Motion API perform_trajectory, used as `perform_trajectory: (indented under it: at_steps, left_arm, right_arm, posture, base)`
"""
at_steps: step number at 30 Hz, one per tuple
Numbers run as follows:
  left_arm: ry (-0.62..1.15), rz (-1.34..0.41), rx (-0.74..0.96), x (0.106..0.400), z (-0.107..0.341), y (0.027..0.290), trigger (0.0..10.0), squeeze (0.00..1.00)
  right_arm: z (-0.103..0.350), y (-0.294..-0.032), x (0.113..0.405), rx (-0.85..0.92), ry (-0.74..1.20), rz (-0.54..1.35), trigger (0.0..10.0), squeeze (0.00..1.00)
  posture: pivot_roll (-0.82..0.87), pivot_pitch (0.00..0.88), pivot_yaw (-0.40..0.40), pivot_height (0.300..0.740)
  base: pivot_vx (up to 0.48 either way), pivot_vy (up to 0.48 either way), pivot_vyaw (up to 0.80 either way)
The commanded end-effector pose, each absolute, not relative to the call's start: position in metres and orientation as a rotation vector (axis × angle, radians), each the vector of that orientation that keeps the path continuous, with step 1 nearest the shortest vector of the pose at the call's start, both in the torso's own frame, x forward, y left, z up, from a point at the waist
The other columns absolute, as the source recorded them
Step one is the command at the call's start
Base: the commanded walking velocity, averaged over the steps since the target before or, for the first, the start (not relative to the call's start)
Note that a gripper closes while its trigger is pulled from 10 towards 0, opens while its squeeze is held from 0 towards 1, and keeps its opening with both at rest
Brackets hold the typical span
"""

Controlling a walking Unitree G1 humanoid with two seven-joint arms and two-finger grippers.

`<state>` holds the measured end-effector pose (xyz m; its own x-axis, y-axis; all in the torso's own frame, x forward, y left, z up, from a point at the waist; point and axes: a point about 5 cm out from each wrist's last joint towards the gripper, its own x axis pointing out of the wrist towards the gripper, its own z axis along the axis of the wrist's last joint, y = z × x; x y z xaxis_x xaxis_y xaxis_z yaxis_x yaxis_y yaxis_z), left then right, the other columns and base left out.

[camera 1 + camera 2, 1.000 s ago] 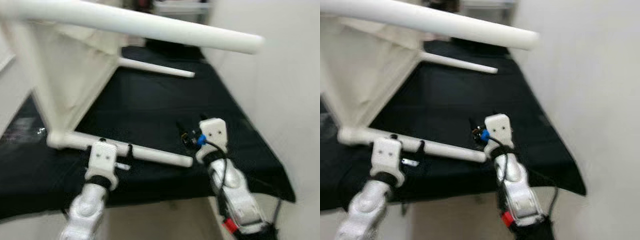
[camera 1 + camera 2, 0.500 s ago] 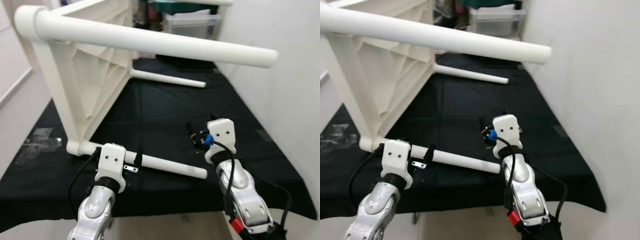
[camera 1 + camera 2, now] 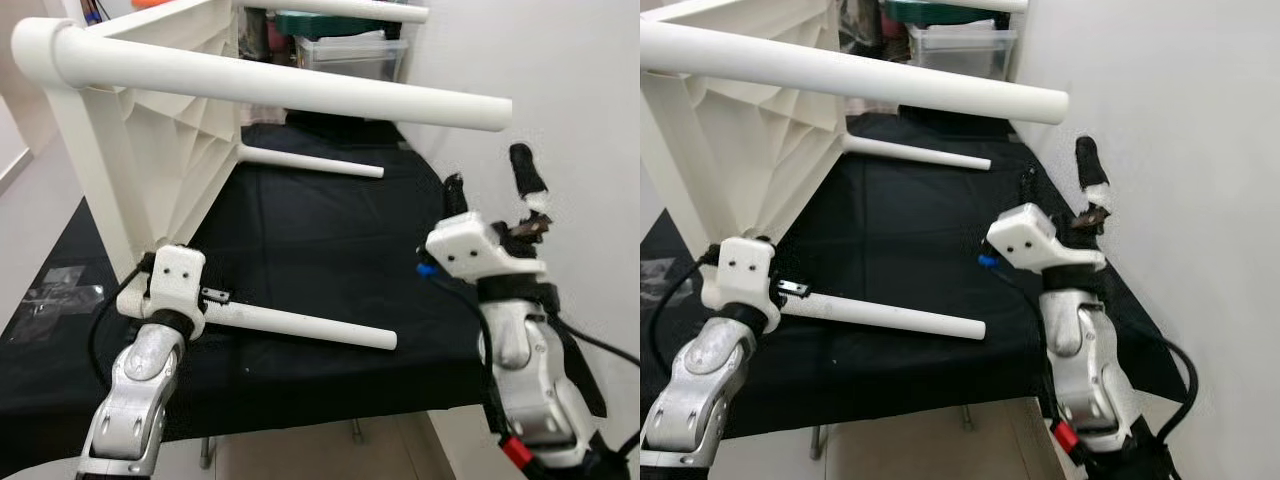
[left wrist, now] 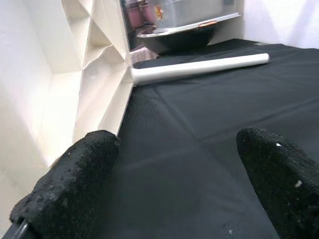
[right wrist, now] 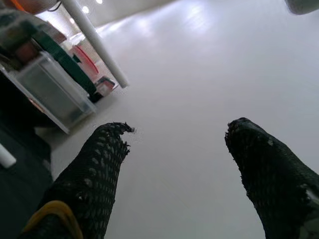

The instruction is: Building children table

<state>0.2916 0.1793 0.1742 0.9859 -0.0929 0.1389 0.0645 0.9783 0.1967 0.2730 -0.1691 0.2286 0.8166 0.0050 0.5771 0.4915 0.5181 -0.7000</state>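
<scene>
A white plastic children's table (image 3: 170,150) lies on its side on a black cloth (image 3: 320,240). Its upper near leg (image 3: 290,92) juts out overhead, and the lower near leg (image 3: 300,326) rests on the cloth. A far leg (image 3: 310,160) lies behind. My left gripper (image 4: 174,189) is open at the base of the lower near leg, beside the ribbed underside (image 4: 94,74), with bare cloth between its fingers. My right gripper (image 3: 490,185) is raised off the cloth and open, pointing up at the white wall (image 5: 199,74), holding nothing.
The white wall (image 3: 580,100) runs close along the right side. Clear storage bins (image 3: 345,52) stand behind the table, and a dark bowl (image 4: 174,39) sits near the far leg. A clear plastic bag (image 3: 50,296) lies at the left. The cloth's front edge (image 3: 300,405) is close.
My right gripper has lifted off the cloth and tipped up toward the wall. My left gripper has slid along the lower leg to its base. The camera has shifted too.
</scene>
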Motion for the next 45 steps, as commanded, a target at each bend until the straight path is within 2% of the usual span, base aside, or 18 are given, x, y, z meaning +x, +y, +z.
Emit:
perform_trajectory:
  at_steps: [1,5,7,15,21,32,45]
  left_arm:
    - [-0.158,-0.074,0.205,0.298,0.178,0.185,10.0,0.00]
    - [-0.171,-0.073,0.215,0.305,0.183,0.186,10.0,0.00]
    - [-0.176,-0.076,0.214,0.310,0.185,0.185,10.0,0.00]
    - [-0.159,-0.104,0.193,0.316,0.178,0.177,10.0,0.00]
    - [-0.132,-0.125,0.167,0.322,0.168,0.171,10.0,0.00]
    - [-0.145,-0.108,0.147,0.321,0.166,0.168,10.0,0.00]
    - [-0.146,-0.100,0.142,0.315,0.163,0.171,10.0,0.00]
  right_arm:
    - [0.218,-0.165,0.269,-1.072,-0.568,-0.353,10.0,0.00]
    - [0.213,-0.157,0.258,-1.112,-0.638,-0.411,10.0,0.00]
    - [0.227,-0.147,0.245,-1.122,-0.766,-0.475,10.0,0.00]
    - [0.261,-0.125,0.235,-1.166,-0.967,-0.557,10.0,0.00]
    - [0.271,-0.105,0.234,-1.182,-1.069,-0.588,10.0,0.00]
    - [0.272,-0.096,0.260,-1.229,-1.051,-0.565,10.0,0.00]
    - [0.283,-0.092,0.274,-1.261,-1.052,-0.595,10.0,0.00]
  posture:
    - [0.07,0.061,-0.054,0.740]
    - [0.07,0.070,-0.048,0.740]
    - [0.07,0.068,-0.047,0.740]
    - [0.06,0.066,-0.020,0.740]
    - [0.06,0.063,-0.002,0.740]
    - [0.06,0.063,-0.027,0.740]
    - [0.05,0.073,-0.038,0.740]
  base:
    - [0.000,0.000,0.00]
    - [0.000,0.000,0.00]
    - [0.000,0.000,0.00]
    - [0.000,0.000,0.00]
    - [0.000,0.000,0.00]
    - [0.000,0.000,0.00]
    - [0.000,0.000,0.00]
